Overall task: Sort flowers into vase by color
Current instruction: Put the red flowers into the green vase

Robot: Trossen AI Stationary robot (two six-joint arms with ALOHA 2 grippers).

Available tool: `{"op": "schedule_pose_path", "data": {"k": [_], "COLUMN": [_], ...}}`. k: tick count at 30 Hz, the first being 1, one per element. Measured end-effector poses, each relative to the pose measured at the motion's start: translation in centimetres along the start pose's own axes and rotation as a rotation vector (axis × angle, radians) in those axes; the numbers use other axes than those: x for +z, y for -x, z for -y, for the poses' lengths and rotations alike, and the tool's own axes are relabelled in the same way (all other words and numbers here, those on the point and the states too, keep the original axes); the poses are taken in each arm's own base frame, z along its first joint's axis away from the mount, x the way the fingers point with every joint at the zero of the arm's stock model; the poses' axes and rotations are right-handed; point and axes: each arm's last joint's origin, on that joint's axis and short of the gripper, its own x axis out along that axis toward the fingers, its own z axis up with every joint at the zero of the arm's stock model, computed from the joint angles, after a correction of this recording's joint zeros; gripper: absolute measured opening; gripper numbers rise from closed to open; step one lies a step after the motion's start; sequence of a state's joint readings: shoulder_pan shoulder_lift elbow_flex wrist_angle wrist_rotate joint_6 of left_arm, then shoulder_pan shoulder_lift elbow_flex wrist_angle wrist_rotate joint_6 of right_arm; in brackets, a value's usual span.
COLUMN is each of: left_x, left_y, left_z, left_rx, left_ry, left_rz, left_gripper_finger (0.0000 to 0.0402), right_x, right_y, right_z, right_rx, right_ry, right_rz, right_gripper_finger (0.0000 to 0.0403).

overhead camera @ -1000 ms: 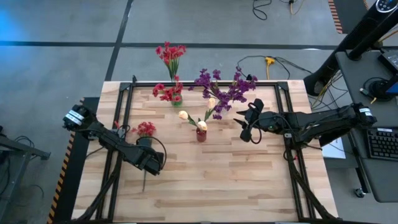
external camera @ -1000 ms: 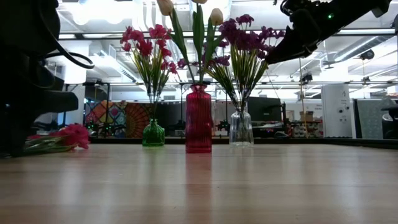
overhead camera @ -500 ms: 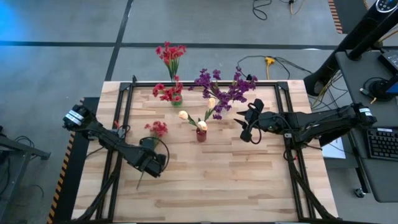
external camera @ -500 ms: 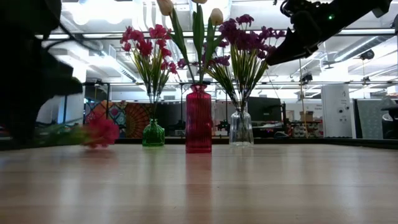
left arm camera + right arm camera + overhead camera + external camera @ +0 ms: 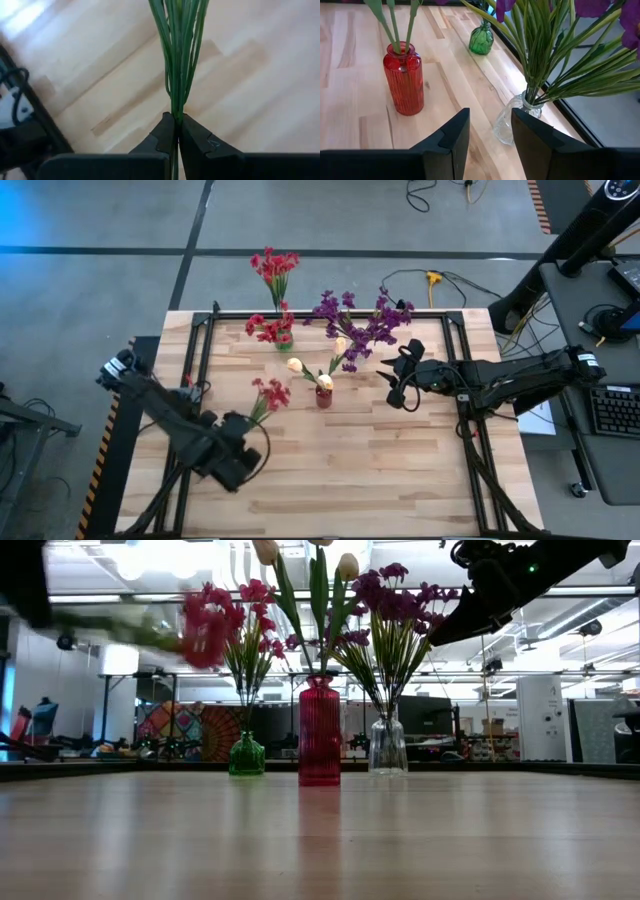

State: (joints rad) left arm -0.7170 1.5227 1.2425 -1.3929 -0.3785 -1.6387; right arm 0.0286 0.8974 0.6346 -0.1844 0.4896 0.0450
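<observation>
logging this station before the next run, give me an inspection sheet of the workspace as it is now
surface: wooden table, bare planks in front.
job's things: green vase holds red flowers; red vase holds cream-yellow flowers; clear vase holds purple flowers; a red sprig is lifted off the table.
clutter: nothing seen on the table beyond the vases.
grippers: left gripper shut on the red sprig's green stems; right gripper open, empty, raised beside the clear vase.
cables: yellow-plug cable on the floor behind the table; black loop at the left arm's wrist.
surroundings: grey floor, desk with keyboard to the right.
</observation>
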Motion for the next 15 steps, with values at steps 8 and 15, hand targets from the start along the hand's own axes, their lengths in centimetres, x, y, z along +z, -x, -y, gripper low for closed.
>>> {"op": "schedule_pose_path", "data": {"k": [8, 15], "left_x": [-2.9, -2.6], "left_y": [7.5, 8.8], "left_z": [0.0, -0.2], "left_rx": [-0.238, -0.206], "left_ry": [-0.387, -0.412], "left_rz": [0.610, 1.058], "left_gripper_finger": [0.0000, 0.0000], "right_x": [0.0, 0.0], "right_y": [0.0, 0.0], "right_z": [0.0, 0.0], "right_rx": [0.000, 0.000], "right_ry": [0.003, 0.002], "right_rz": [0.001, 0.002], "right_gripper_finger": [0.0139, 0.0132]}}
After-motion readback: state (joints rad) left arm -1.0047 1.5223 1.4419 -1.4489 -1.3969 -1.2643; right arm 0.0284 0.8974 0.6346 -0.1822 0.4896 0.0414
